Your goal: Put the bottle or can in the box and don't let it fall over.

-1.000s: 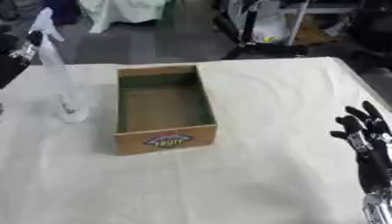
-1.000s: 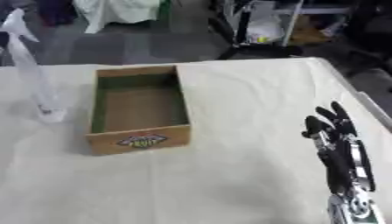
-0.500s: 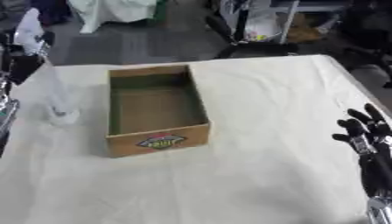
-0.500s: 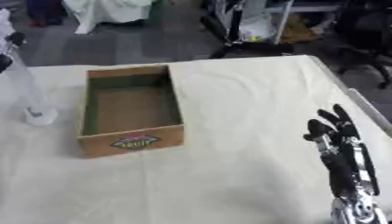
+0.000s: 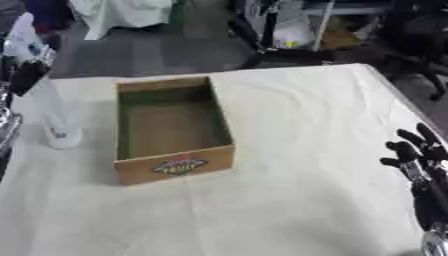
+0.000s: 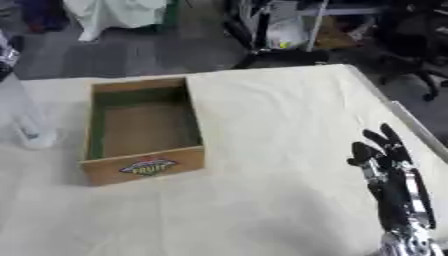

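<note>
A tall clear bottle (image 5: 54,112) stands upright on the white tablecloth, just left of the box. The open cardboard box (image 5: 179,166) has a green inside and a fruit label on its front wall, and nothing lies in it. My left hand (image 5: 24,75) shows as a dark shape at the picture's left edge, against the bottle's upper part. Most of it is cut off there. My right hand (image 6: 383,159) rests open at the lower right with its fingers pointing up, far from the box and bottle.
The table's far edge (image 5: 262,70) runs just behind the box, and its right edge (image 6: 411,120) passes close to my right hand. Chairs, cloth and clutter stand on the floor beyond. Bare tablecloth (image 5: 289,200) lies in front of and right of the box.
The camera has moved, so the whole picture has shifted. The bottle still stands in the same spot beside the box, with my left hand by its upper part. The right hand has not moved.
</note>
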`<state>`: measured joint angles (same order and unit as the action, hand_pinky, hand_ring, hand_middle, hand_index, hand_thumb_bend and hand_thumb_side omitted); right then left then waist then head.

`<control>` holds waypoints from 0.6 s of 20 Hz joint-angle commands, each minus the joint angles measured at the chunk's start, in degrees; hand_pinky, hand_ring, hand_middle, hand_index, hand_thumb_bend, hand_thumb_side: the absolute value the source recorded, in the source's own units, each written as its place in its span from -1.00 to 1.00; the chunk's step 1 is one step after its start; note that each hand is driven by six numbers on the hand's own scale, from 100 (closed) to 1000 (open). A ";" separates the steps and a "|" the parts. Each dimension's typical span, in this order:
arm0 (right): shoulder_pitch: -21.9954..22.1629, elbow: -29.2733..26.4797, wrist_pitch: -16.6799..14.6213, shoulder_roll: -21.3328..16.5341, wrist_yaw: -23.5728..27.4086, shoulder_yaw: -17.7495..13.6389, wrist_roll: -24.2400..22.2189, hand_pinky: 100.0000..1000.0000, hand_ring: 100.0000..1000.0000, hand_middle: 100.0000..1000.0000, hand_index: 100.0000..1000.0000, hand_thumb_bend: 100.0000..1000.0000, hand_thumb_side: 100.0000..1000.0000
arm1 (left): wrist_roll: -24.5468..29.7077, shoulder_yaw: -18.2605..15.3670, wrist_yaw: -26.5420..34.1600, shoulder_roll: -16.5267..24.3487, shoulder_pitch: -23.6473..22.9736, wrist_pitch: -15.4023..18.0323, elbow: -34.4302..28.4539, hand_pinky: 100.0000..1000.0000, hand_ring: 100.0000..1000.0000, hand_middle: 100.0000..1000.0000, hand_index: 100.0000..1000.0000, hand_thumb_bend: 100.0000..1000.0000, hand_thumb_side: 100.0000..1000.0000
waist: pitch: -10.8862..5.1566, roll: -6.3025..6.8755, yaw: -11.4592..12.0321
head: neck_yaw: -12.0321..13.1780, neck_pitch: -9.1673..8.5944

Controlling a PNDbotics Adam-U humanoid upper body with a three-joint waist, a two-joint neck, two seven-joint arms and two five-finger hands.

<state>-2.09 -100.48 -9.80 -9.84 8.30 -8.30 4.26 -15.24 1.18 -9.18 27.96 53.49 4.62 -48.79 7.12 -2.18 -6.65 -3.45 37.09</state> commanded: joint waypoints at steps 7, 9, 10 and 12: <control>-0.65 -0.54 -0.02 -1.48 0.38 0.09 -0.32 0.22 0.53 0.66 1.00 0.04 -0.04 | 4.62 -0.32 -0.55 3.87 2.62 -0.63 -1.25 0.32 0.44 0.24 0.66 0.03 0.22 | -0.48 0.34 -0.14 | -0.02 -0.95; -0.68 -0.54 -0.01 -1.53 0.38 0.11 -0.37 0.22 0.53 0.66 1.00 0.04 -0.04 | 6.96 -0.30 -0.70 4.08 2.80 -0.83 -0.66 0.33 0.45 0.24 0.66 0.02 0.22 | -0.49 0.39 -0.18 | -0.04 -0.98; -0.71 -0.53 -0.01 -1.55 0.37 0.13 -0.40 0.22 0.53 0.66 1.00 0.04 -0.04 | 8.15 -0.31 -0.94 4.18 2.89 -0.89 -0.31 0.33 0.45 0.25 0.66 0.01 0.22 | -0.48 0.42 -0.24 | -0.04 -1.02; -0.74 -0.51 0.00 -1.58 0.37 0.18 -0.47 0.22 0.53 0.65 1.00 0.04 -0.05 | 10.28 -0.50 -1.47 4.29 3.08 -0.99 0.47 0.33 0.45 0.26 0.66 0.00 0.22 | -0.45 0.45 -0.42 | -0.03 -1.12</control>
<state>-2.31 -100.46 -9.72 -9.90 8.33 -8.07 3.97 -6.32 1.18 -10.20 30.06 54.89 3.62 -48.03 7.12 -1.84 -7.03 -3.44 36.65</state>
